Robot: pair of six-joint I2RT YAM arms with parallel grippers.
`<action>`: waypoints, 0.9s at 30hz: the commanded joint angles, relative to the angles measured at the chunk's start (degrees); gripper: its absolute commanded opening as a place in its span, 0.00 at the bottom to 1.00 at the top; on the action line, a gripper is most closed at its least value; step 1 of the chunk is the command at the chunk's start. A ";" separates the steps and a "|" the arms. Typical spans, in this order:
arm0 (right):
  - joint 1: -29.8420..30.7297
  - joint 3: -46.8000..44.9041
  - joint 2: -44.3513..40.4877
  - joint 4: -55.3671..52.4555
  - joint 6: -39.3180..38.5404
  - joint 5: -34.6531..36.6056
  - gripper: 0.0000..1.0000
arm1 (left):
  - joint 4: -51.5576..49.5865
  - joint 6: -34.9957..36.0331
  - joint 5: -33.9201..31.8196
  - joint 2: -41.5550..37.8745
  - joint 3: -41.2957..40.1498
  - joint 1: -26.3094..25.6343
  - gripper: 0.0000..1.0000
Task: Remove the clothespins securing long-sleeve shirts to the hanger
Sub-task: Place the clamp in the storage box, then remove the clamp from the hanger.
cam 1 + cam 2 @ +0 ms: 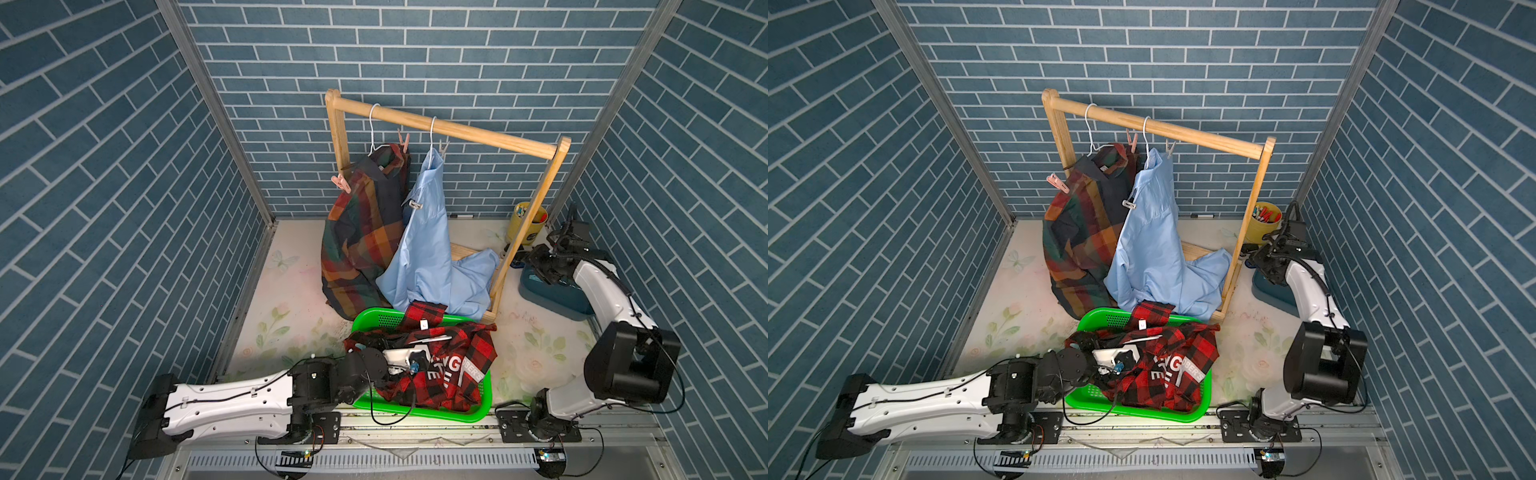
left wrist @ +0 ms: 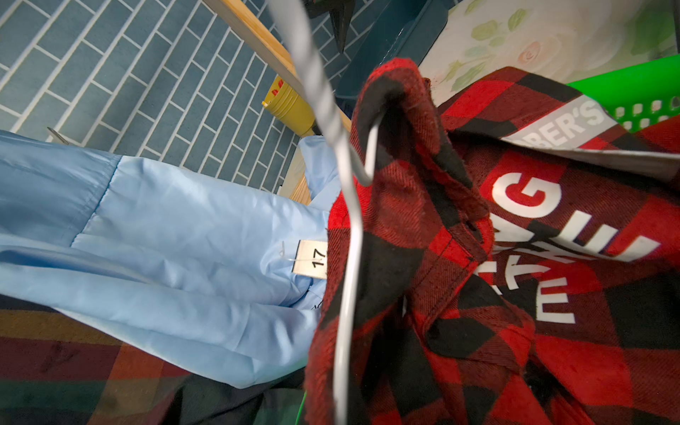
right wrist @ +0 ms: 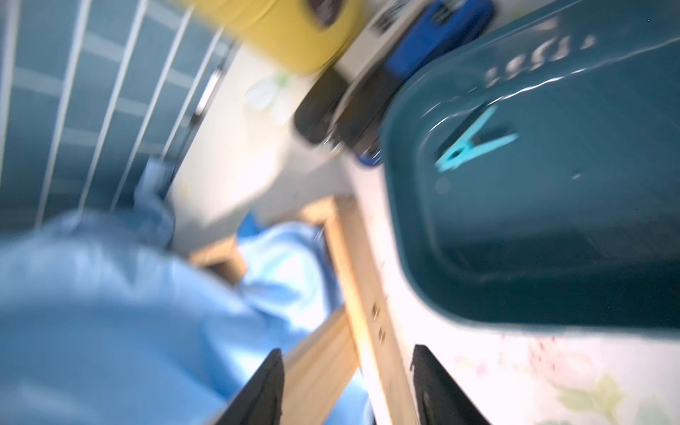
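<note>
Teal clothespin (image 3: 474,141) lies in the dark bin (image 3: 552,239) beside the wooden rack (image 1: 446,129), likely collected there; right gripper (image 3: 347,353) fingers parted, left gripper (image 1: 415,363) fingers closed, grip hidden in the red-and-black check shirt (image 1: 440,390).

tabletop (image 1: 291,299) | wooden rack (image 1: 478,133) | green basket (image 1: 374,316) | teal bin (image 1: 548,297) | yellow cup (image 1: 517,232)

A plaid shirt (image 1: 1075,241) and a blue shirt (image 1: 1150,257) hang from the rack (image 1: 1204,138), pegs (image 1: 1057,183) on both. Before the rack, a red shirt (image 1: 1200,345) fills a basket (image 1: 1104,314).
</note>
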 commanded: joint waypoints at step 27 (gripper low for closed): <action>43.19 -20.33 -44.23 4.00 -29.75 -4.63 0.58 | -24.53 -4.03 35.06 5.74 17.26 20.76 0.00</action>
